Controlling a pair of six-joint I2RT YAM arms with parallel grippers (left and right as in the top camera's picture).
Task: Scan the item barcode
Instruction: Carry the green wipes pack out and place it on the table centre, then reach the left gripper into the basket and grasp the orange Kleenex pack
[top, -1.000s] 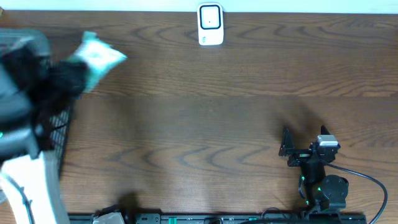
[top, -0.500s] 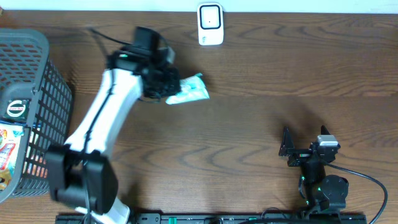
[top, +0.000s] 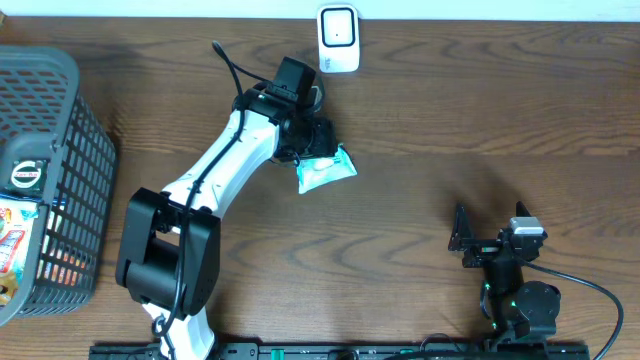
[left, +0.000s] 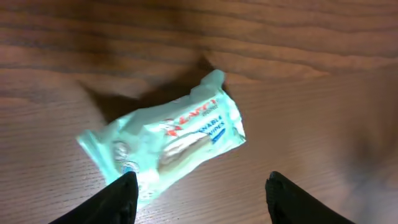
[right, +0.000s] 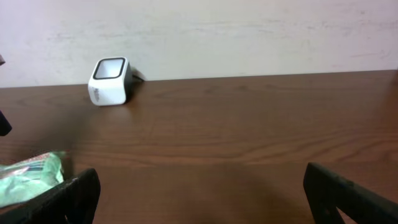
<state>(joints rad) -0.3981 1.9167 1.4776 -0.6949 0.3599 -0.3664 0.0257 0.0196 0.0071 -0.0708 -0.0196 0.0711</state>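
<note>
Left gripper (left: 200, 190) jaws parted, empty, over pack (left: 165, 146); pack long axis diagonal, scanner (top: 338, 40) near beyond; right gripper (right: 199, 186) wide, well apart.

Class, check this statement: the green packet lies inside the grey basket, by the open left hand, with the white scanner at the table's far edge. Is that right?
No. The overhead view shows the green packet lying on the table, not in the grey basket. The rest stands.
</note>
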